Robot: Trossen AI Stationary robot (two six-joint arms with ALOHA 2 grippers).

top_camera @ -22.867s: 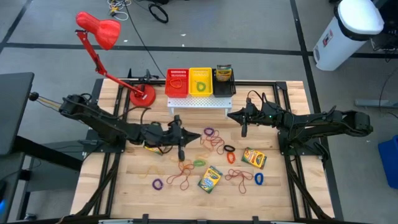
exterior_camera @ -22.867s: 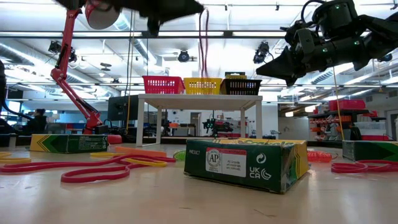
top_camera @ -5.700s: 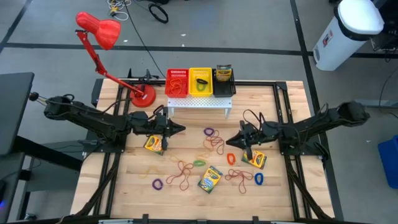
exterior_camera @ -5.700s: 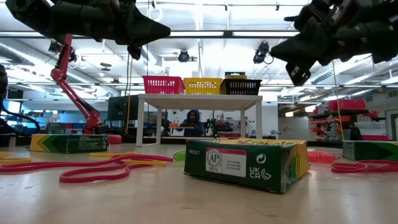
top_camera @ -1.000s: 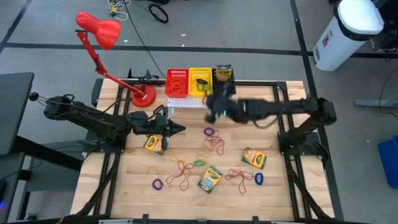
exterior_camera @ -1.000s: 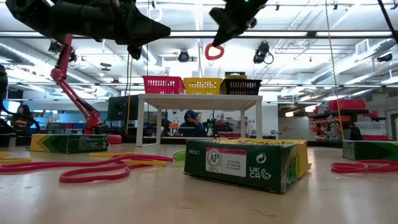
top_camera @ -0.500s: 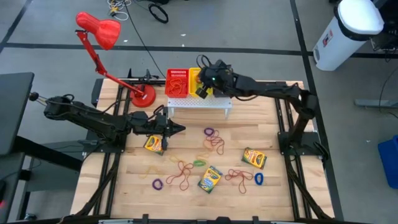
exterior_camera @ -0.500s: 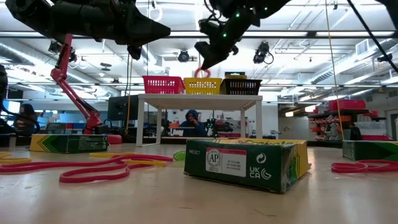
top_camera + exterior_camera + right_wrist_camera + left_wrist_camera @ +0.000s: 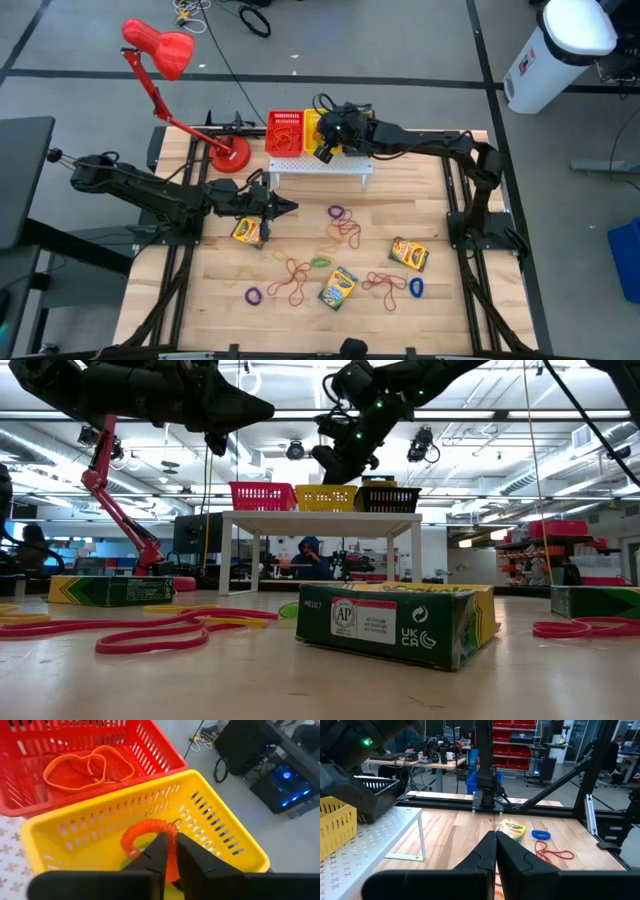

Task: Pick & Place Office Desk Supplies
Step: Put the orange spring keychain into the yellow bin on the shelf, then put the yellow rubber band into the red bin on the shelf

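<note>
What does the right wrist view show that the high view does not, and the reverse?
Only the right wrist view shows the right gripper pinching an orange coiled band inside the yellow plastic basket. Only the high view shows three yellow-and-green crayon boxes, such as one, and the idle left gripper. Both show the red plastic basket holding orange rubber bands.

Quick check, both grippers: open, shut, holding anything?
Left gripper: shut, empty, above the table.
Right gripper: shut on an orange rubber band, over the yellow basket.

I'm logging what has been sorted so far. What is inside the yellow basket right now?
The right tool holds an orange coiled band inside the yellow basket. Something green shows beneath it; the tool covers the rest.
</note>
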